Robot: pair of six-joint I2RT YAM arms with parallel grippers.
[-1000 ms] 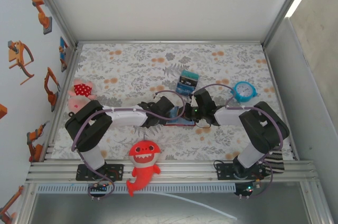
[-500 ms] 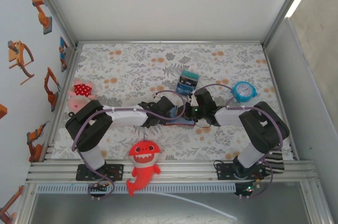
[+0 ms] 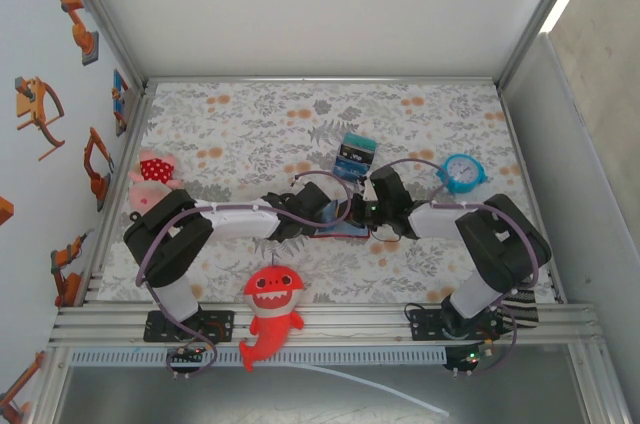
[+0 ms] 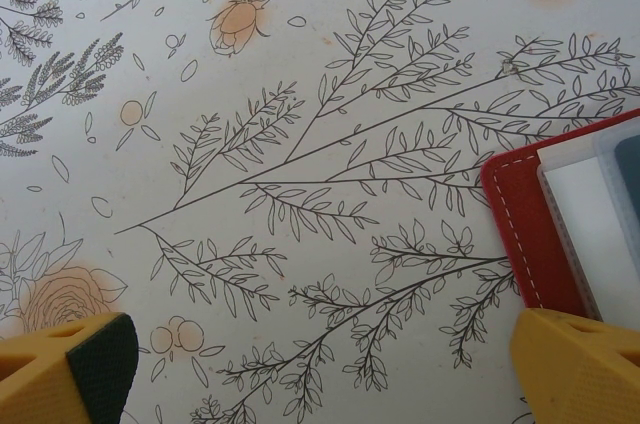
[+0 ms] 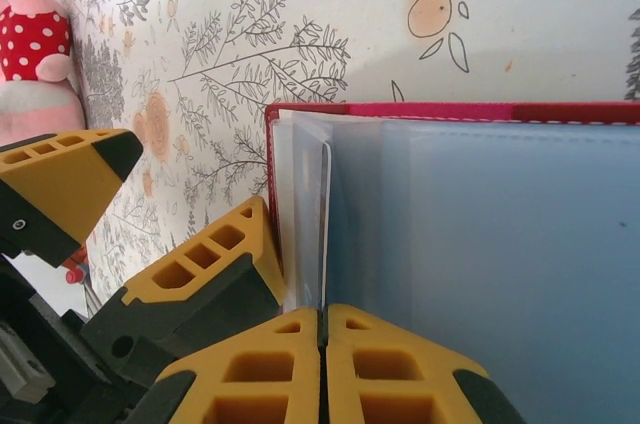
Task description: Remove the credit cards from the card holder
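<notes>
Starting nearest me, the red shark plush (image 3: 272, 309) lies by the bases; beyond it my left gripper (image 4: 325, 369) stands wide apart at the corner of the open card holder (image 4: 520, 214) on the floral table (image 4: 300, 94), my right gripper (image 5: 322, 369) pressed together at its clear sleeve; the striped block (image 3: 353, 154) sits farther back

Your left arm (image 3: 235, 216) and right arm (image 3: 450, 216) both reach in low toward the card holder (image 4: 520, 234). So your left gripper (image 4: 320, 354) is spread wide, one finger just beside its corner, and your right gripper (image 5: 322, 316) is pinched closed at its edge.
</notes>
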